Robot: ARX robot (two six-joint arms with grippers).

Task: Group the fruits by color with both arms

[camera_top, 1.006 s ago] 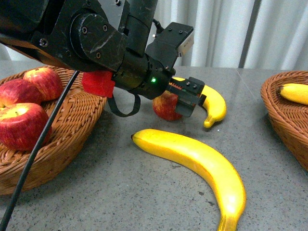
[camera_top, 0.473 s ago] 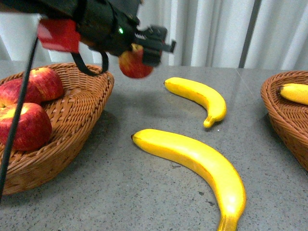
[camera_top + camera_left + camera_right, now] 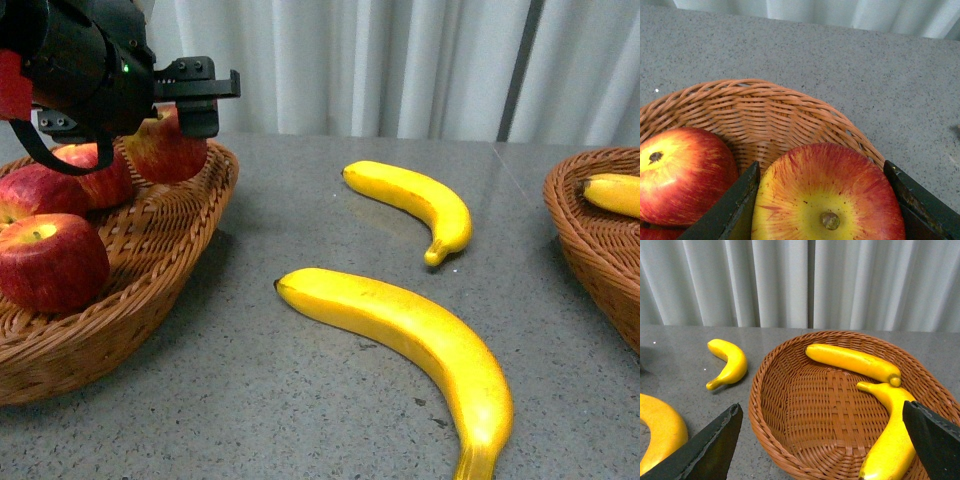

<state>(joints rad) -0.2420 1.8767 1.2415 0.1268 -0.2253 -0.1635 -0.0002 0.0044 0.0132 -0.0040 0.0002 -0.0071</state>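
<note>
Left arm holds an apple over the brown basket while two bananas wait on the table.

At far left, the left gripper (image 3: 200,100) is pinching a red-and-yellow apple (image 3: 827,195) between its jaws, above the far right edge of the left basket (image 3: 150,290), where three other apples (image 3: 50,262) lie. The wrist view puts the held apple close to the rim, not over the middle. Let go here, it could strike the wicker edge or a neighbouring apple and roll out onto the table (image 3: 250,400). In the middle, the large banana (image 3: 410,345) lies near and the small banana (image 3: 415,200) lies farther off. At right, the right gripper (image 3: 821,409) hangs with jaws spread wide and empty above the right basket (image 3: 790,440), which holds two bananas (image 3: 852,361). The large banana's girth may make it slip.
</note>
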